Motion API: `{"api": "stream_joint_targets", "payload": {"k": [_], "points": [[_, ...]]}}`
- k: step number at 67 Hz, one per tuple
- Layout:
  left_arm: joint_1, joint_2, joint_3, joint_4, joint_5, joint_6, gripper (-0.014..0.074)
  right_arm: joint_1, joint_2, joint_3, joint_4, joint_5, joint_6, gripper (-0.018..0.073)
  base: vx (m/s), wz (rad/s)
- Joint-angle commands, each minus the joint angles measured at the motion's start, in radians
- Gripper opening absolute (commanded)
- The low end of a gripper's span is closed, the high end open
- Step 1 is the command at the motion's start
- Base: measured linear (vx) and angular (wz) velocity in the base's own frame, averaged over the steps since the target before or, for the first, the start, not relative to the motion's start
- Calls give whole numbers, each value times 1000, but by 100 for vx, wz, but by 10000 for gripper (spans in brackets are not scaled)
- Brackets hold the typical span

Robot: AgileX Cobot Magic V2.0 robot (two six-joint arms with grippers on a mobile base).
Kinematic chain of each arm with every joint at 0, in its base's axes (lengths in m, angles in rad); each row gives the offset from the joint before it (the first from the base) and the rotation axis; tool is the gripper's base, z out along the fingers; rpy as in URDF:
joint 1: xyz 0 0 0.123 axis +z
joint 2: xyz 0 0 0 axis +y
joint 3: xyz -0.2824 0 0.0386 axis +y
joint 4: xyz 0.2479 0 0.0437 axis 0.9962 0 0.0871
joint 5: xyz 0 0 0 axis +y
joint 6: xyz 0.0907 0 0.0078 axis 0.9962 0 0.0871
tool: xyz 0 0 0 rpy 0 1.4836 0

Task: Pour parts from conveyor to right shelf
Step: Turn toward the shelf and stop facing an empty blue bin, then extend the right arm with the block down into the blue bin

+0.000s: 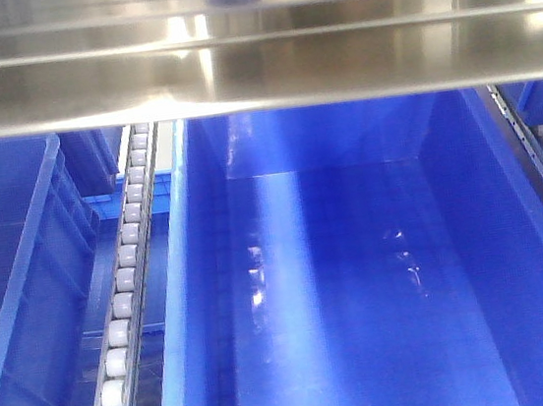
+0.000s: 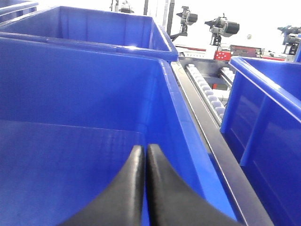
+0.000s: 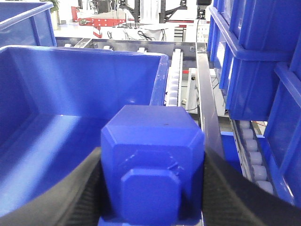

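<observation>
From where I stand, the right pincer (image 3: 153, 207) is clamped on a small bright blue plastic block (image 3: 153, 141). Its black fingers (image 3: 66, 197) press both sides, and the block's square stud faces the wrist camera. The block hangs above a deep blue rectangular plastic tub (image 3: 84, 80), close to its right wall. A track of small white rollers (image 3: 174, 89) runs just beyond that rim, and stacked blue tubs (image 3: 254, 56) crowd the far right, so there is little room on that side. The left pincer (image 2: 145, 188) is pinched to a sliver with nothing between its tips. It hovers over another open blue tub (image 2: 94, 84), whose interior is roomy below. Only the front view shows the stainless steel shelf (image 1: 255, 66), its beam crossing low over a tub's mouth. Only the wrist views show the pincers.
</observation>
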Motion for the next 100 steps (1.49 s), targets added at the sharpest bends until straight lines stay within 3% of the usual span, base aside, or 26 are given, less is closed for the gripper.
{"api": "stream_joint_targets", "payload": {"k": [1,55,63,73,84,100], "points": [[-5,-8,22,-9,-75,-4,-6,-1,15,-26,-6,-80,-3,-4,4,1],[-5,-8,22,-9,-75,-4,-6,-1,15,-26,-4,-98,-3,-4,0,0],[-5,-8,22,-9,-75,-4,-6,-1,16,-30,63,-103,45,-4,0,0],[-5,-8,22,-9,-75,-4,-6,-1,32,-73,63,-56,27,-1,0,0],[-5,-8,22,-9,-75,-4,-6,103,169,-150,74,-43,-43,1,0,0],[-5,-8,22,-9,-75,-4,-6,273,562,-277,73,-39,-41,6,0,0]]}}
